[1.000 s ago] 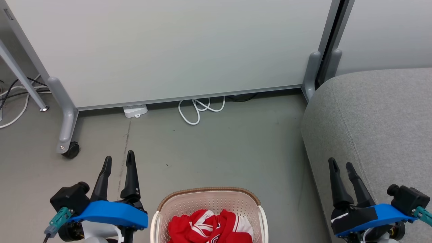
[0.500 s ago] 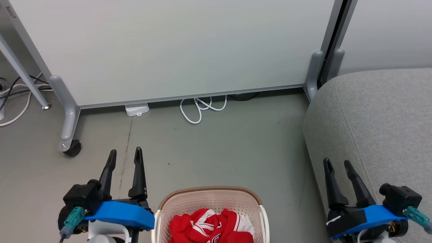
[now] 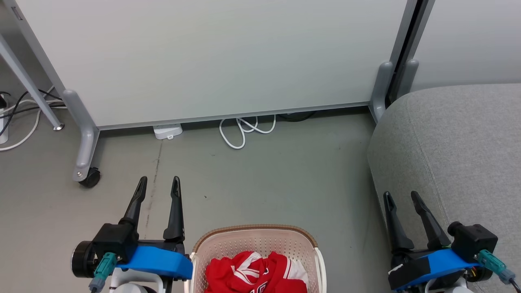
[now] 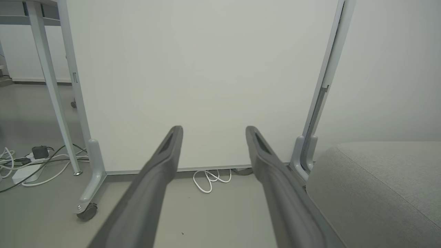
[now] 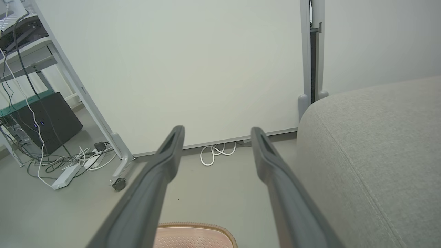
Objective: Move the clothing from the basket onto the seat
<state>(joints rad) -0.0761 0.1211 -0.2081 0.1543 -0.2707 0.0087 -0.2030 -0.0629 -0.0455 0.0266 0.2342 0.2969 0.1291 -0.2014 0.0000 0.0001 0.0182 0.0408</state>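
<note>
Clothing (image 3: 252, 274): red, white-striped, crumpled in basket (image 3: 244, 243) | left jaws: apart, empty | right jaws: apart, empty

head camera: we look steeply down before the partition (image 3: 211, 61). wrist cameras sit lower, well back, facing it nearly level. all share the cable loop (image 3: 244, 132) under it and the seat (image 3: 456, 142) beside it.

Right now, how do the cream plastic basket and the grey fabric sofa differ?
The cream plastic basket has perforated walls; the grey fabric sofa is solid, seamed upholstery. The basket holds red clothing; the sofa shows none. The basket is much smaller than the sofa. Both stand on the floor.
</note>
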